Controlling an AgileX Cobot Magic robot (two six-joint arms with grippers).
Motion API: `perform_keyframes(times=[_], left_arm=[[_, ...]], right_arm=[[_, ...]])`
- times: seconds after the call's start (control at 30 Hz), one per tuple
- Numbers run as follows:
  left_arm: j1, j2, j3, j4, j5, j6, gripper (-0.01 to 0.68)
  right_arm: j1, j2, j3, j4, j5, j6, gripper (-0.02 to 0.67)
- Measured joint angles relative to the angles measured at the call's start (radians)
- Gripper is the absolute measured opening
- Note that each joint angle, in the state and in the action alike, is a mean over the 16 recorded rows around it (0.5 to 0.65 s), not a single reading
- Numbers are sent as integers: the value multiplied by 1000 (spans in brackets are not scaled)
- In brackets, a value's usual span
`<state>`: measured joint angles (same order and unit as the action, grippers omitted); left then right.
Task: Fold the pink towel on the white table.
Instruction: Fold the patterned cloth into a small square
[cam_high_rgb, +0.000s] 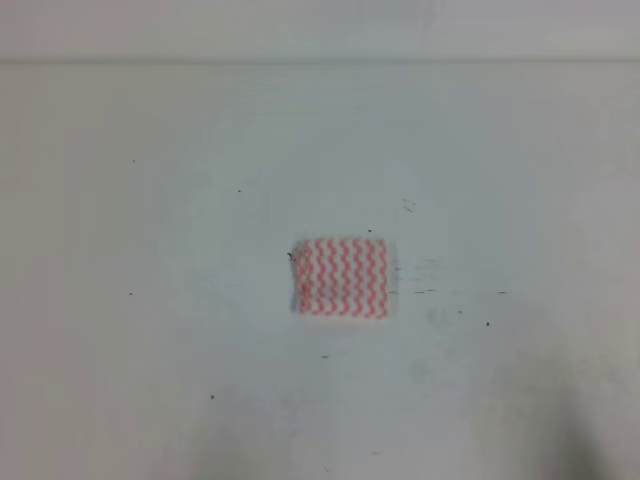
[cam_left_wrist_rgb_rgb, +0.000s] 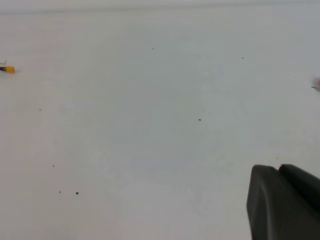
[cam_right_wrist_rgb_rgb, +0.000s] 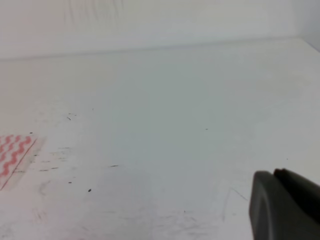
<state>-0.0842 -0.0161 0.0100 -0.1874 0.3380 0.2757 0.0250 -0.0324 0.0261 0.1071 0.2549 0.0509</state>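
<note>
The pink towel (cam_high_rgb: 342, 278) lies flat near the middle of the white table (cam_high_rgb: 150, 250) as a small, neat rectangle with pink and white zigzag stripes. One corner of the pink towel (cam_right_wrist_rgb_rgb: 12, 152) shows at the left edge of the right wrist view. Neither arm appears in the exterior high view. Only a dark part of the left gripper (cam_left_wrist_rgb_rgb: 281, 202) shows at the bottom right of the left wrist view, over bare table. The right gripper (cam_right_wrist_rgb_rgb: 280, 205) shows the same way, well to the right of the towel. Nothing is held by either.
A small yellow and dark object (cam_left_wrist_rgb_rgb: 7, 69) lies at the far left of the left wrist view. Dark specks and scuffs (cam_high_rgb: 425, 290) mark the tabletop right of the towel. The table's far edge (cam_high_rgb: 320, 62) runs across the top.
</note>
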Motion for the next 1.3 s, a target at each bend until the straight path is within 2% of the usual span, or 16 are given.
perform_keyframes(times=[1.3], left_arm=[[1,-8,-1,0,3,0,0]], right_arm=[[0,2,-3,4,2,0,-2]])
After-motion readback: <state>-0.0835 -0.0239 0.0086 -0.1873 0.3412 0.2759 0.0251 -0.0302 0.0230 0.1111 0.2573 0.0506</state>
